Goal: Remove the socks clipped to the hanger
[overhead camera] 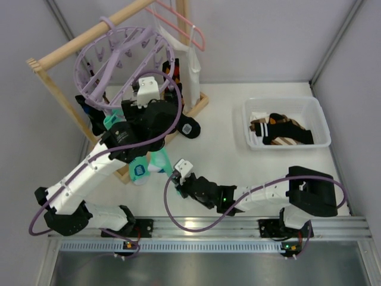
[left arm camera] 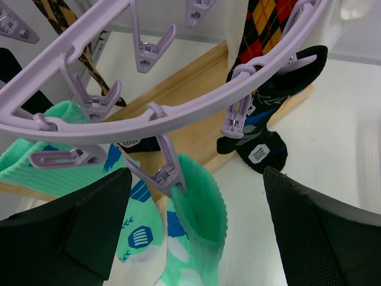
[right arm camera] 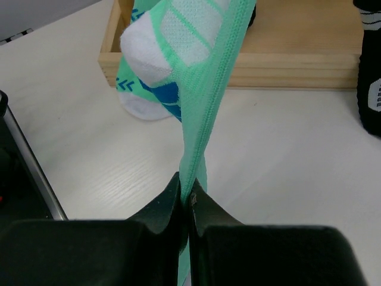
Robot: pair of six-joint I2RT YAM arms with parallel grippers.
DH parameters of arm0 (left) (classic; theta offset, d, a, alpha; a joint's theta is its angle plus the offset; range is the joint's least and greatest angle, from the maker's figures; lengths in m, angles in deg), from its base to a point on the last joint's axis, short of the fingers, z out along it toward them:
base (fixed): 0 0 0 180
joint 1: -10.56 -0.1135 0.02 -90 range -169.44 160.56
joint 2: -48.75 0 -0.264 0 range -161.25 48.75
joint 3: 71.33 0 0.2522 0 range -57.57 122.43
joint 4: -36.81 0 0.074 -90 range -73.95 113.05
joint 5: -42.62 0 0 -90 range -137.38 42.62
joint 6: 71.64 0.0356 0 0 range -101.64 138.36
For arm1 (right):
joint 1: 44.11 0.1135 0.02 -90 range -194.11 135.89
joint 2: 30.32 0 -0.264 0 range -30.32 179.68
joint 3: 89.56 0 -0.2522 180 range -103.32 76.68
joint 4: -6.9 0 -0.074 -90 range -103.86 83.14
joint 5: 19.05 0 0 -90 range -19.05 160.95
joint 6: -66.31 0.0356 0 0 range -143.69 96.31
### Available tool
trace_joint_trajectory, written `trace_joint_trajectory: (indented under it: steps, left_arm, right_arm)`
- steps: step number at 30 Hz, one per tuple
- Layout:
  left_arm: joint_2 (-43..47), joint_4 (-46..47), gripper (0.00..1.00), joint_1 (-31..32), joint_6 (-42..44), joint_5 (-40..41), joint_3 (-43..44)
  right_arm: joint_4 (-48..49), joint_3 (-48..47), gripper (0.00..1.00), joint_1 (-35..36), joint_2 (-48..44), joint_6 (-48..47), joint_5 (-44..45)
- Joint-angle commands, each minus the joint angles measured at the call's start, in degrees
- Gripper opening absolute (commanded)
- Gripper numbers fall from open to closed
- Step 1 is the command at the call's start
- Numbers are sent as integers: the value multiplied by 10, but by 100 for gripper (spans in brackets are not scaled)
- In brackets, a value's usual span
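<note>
Pressed together on a fold of the mint sock (right arm camera: 208,101), the right gripper (right arm camera: 189,199) holds the fabric in a taut strip. I judge the tension is there so the sock slips free once its clip (left arm camera: 169,173) lets go. The sock hangs under the near rim of the hanger (left arm camera: 178,110), its long axis slanting from that clip down and away from the hanger toward the arm bases. Which end is pinched I cannot tell. The left gripper (left arm camera: 196,179) is spread wide just beneath the hanger, one finger either side of the clip and touching nothing, likely lined up to squeeze it. A second mint sock (left arm camera: 53,161) and a black sock (left arm camera: 262,149) hang from neighbouring clips. Well right of the hanger, a bin (overhead camera: 318,119) on the table (right arm camera: 286,155) holds loose socks (overhead camera: 280,131).
</note>
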Motion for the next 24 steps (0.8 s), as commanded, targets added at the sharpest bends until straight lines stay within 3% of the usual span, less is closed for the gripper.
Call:
trace_joint_trajectory:
  steps: [1, 16, 24]
  left_arm:
    - [-4, -13, 93, -8, 14, 41, 9]
    - [-10, -7, 84, -52, 10, 79, -6]
    - [-29, -6, 73, -70, -1, 74, -11]
  right_arm:
    - [1, -21, 0, 14, -7, -3, -7]
    - [1, -38, 0, 17, 2, -4, -43]
    - [5, -35, 0, 21, -6, -5, -51]
